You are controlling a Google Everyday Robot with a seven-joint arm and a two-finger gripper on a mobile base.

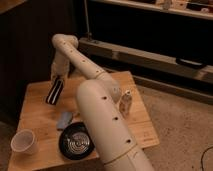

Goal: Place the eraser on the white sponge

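Camera view: gripper (56, 81) is clamping the eraser (54, 93) by its top end, hanging it tilted at center-left of frame. White sponge (65, 119) is lying lower down on the table (35, 107) (beside the black bowl (77, 141)).

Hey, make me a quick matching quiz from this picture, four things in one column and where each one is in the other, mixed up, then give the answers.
Things:
1. eraser
2. white sponge
3. paper cup
4. black bowl

Places:
A. near left corner of the table
B. lying flat just behind the bowl
C. near edge, beside the arm
D. at the gripper, lifted over the table's left half

Pairs: 1-D, 2-B, 3-A, 4-C
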